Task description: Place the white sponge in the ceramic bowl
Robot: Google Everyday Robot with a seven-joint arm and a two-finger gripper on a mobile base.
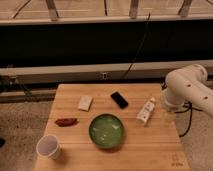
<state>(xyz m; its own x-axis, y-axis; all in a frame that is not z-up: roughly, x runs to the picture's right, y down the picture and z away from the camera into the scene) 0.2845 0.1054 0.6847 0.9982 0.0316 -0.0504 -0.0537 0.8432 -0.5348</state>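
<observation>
The wooden table (pixel 150 150) bears a small corner mark (pixel 175 162), too faint to read. The white arm (pixel 187 85) hangs over the table's right edge, with the gripper (pixel 167 116) just beside a white bottle (pixel 146 111); whether the gripper holds anything cannot be told. The green ceramic bowl (pixel 106 131) sits at the centre front. The white sponge (pixel 85 102) lies apart, behind and to the left of the bowl.

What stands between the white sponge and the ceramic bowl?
Nothing visible: the white sponge and ceramic bowl are separated only by bare table. The gripper hangs at the table's right edge, beyond the white bottle.
</observation>
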